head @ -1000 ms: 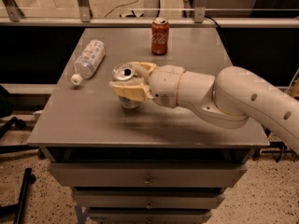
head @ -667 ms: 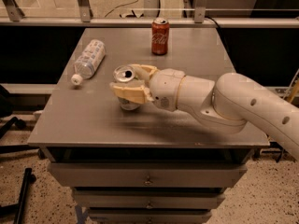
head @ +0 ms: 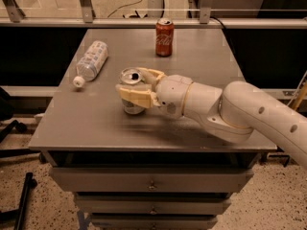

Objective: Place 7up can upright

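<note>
Gripper is clamping both fingers round the 7up can, keeping it vertical, tab-end up | can is sitting mid-table, base seemingly touching | cola can and bottle are sitting well apart, obstructing nothing | release is judged pending.

The end effector is hovering low over the middle of the grey tabletop, its pale fingers pressing against both sides of the 7up can. The can is standing upright with its silver top facing up and its base at the tabletop. The white arm is reaching in from the right. A red cola can is standing near the far edge, and a clear plastic bottle is lying on its side to the left.
</note>
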